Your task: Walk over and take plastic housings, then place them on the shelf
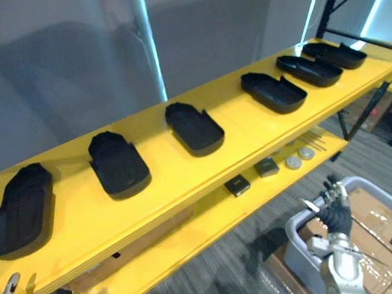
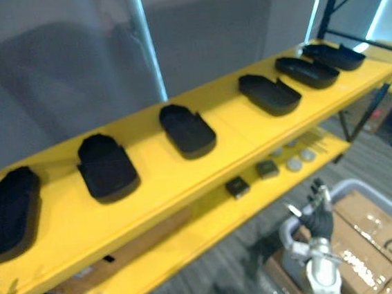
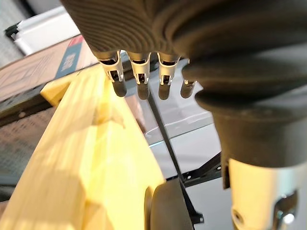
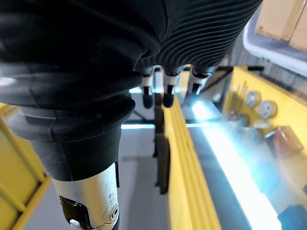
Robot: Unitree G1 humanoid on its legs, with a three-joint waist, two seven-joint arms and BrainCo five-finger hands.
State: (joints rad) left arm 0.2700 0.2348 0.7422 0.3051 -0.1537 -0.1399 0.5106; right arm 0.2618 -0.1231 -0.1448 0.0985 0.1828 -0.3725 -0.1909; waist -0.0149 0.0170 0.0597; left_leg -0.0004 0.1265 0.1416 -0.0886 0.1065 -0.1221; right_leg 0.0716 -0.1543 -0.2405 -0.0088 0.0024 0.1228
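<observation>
Right hand [image 1: 335, 206] at 5 o'clock, fingers apart, empty; left hand [image 1: 8, 289] at 7, same. Six housings [image 1: 194, 128] on shelf [image 1: 243, 134]. Likely between placements; next, fetch another.

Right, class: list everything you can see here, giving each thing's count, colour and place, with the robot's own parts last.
Black plastic housings: six, black, in a row along the top yellow shelf board.
Small square blocks: two, dark, on the lower yellow shelf board.
Round discs: at least two, silver-grey, right of the blocks.
Plastic bin: one, grey, on the floor at lower right.
Cardboard boxes: several, brown, in and beside the bin.
Left hand: one, silver, open, below the shelf's left end.
Right hand: one, silver, open, above the bin.
</observation>
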